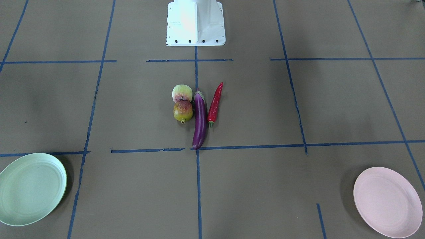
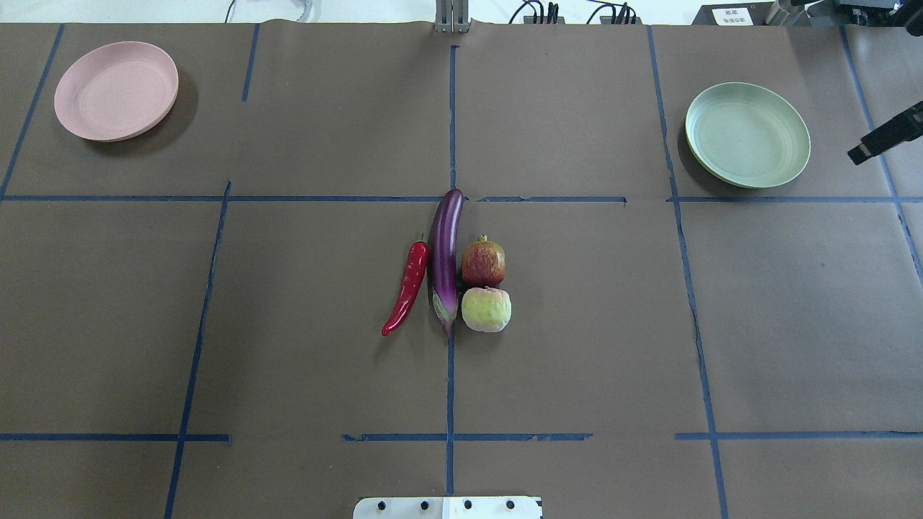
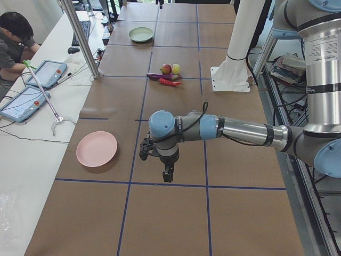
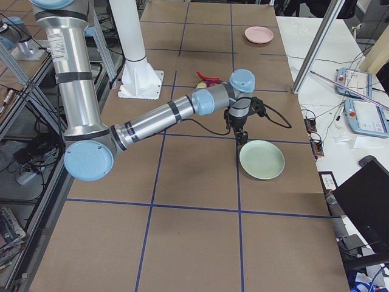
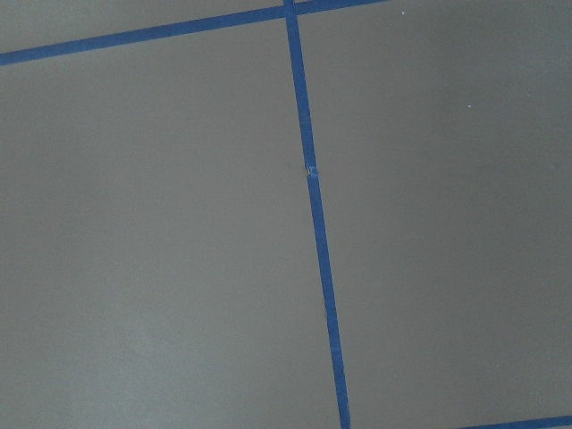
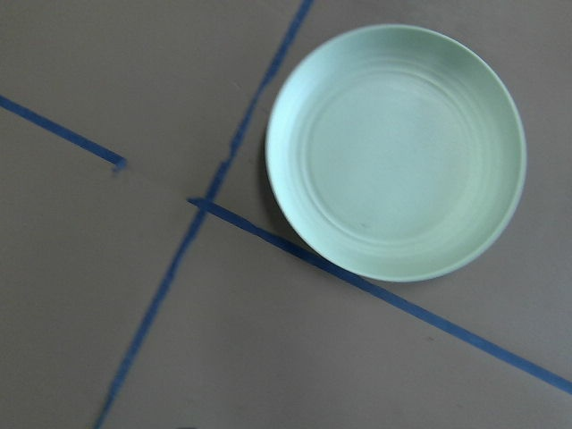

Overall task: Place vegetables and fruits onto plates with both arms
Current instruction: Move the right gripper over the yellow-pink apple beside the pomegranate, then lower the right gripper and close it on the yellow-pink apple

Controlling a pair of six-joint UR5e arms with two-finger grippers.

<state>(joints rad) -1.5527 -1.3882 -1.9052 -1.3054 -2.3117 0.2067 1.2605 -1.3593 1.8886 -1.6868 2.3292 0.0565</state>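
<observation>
The purple eggplant (image 2: pixel 445 256) lies at the table's middle, with the red chili (image 2: pixel 407 287) on its left and the pomegranate (image 2: pixel 483 263) and peach (image 2: pixel 486 309) on its right. The pink plate (image 2: pixel 115 90) sits far left and the green plate (image 2: pixel 747 134) far right, both empty. My left gripper (image 3: pixel 167 173) hangs above the table beside the pink plate (image 3: pixel 96 149). My right gripper (image 4: pixel 239 146) hangs by the green plate's (image 4: pixel 262 159) edge. I cannot tell whether either is open. The right wrist view looks down on the green plate (image 6: pixel 398 147).
The white base block (image 1: pixel 196 23) stands at the robot's side of the table. A black bar (image 2: pixel 887 135) juts in right of the green plate. An operator (image 3: pixel 16 37) with tablets sits beyond the far table edge. The left wrist view shows only blue tape (image 5: pixel 313 206).
</observation>
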